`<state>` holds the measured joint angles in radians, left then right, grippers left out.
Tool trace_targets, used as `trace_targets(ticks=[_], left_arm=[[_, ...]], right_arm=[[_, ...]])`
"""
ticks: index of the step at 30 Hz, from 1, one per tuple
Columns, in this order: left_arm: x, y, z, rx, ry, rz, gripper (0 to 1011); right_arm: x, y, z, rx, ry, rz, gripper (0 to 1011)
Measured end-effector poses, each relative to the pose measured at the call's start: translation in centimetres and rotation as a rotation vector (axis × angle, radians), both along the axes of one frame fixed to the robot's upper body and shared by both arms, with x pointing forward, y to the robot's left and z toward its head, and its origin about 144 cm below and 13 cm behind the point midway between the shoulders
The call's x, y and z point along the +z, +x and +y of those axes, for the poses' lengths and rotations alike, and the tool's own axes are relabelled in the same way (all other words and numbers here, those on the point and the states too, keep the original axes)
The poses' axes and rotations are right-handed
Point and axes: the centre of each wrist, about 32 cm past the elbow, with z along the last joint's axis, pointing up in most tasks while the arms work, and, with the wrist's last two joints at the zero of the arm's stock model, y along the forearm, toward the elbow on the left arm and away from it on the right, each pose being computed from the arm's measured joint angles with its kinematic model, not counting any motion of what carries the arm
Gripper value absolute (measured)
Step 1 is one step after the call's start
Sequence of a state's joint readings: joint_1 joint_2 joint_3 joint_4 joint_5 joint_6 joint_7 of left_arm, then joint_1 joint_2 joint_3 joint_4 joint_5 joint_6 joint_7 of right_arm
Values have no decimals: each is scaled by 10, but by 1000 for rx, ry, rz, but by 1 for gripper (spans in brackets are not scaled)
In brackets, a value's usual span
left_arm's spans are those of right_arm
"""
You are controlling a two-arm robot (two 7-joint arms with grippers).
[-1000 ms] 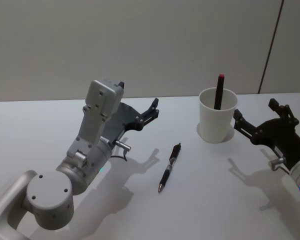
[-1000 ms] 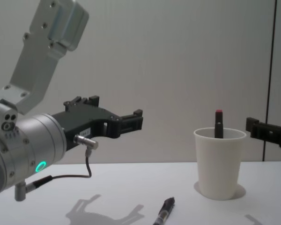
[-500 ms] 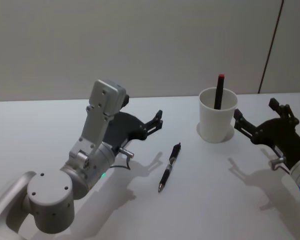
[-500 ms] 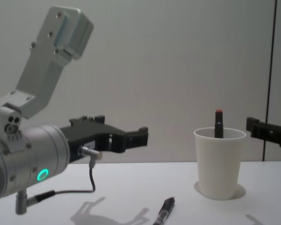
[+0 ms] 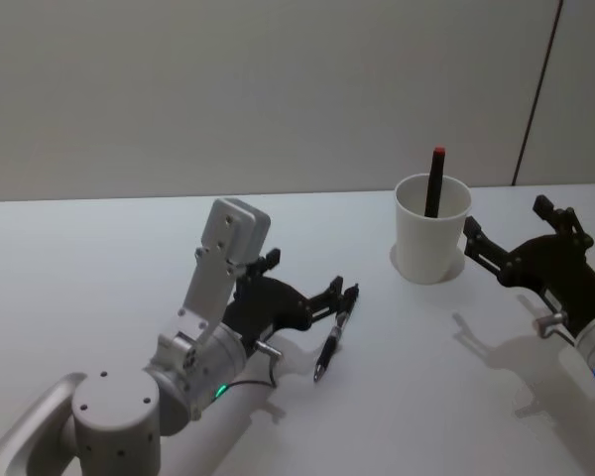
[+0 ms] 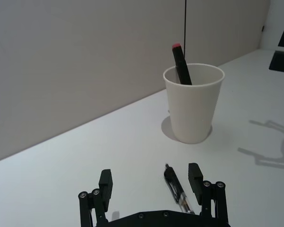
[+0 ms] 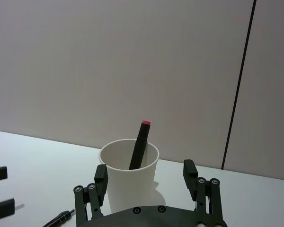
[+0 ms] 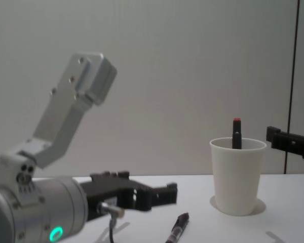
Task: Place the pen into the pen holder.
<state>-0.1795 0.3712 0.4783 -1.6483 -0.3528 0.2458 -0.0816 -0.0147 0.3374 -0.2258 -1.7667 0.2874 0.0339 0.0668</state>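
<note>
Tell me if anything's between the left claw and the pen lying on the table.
Nothing visible does. The left claw is open and low over the table, with one end of the pen lying inside its opening.

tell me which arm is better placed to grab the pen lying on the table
Left, likely. The left gripper sits low over the table and open, and the pen lies just inside its opening. The right gripper hangs open beside the pen holder, farther from the pen.

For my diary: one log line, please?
left gripper open, at pen | pen on table | right gripper open, by cup
</note>
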Motion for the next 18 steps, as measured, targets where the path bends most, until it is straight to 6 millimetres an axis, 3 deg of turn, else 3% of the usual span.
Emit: trace_targets(ticks=[18], left_arm=[[-13, -9, -15, -38, 9, 59, 1001]], right_arm=[[0, 0, 0, 0, 0, 0, 1002]])
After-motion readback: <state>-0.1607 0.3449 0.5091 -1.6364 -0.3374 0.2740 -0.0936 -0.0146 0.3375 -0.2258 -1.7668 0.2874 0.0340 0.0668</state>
